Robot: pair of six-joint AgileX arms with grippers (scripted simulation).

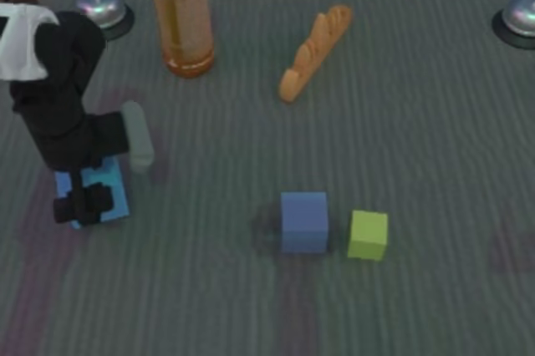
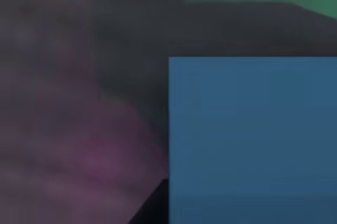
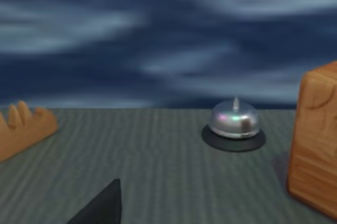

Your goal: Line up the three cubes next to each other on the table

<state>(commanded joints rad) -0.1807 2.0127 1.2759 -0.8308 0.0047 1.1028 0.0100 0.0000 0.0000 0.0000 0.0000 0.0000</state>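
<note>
The large sky-blue cube lies at the table's left side, and my left gripper comes down right over it, covering most of its top. In the left wrist view this cube fills the frame's side, with one dark finger pressed against its edge. The slate-blue cube sits near the middle. The small lime-green cube is just to its right with a narrow gap between them. My right arm is outside the top view; only one dark fingertip shows above the bare table.
An orange bottle and a bread loaf stand at the back. Silver bells sit at the back left and back right. The right wrist view shows a bell and a wooden block.
</note>
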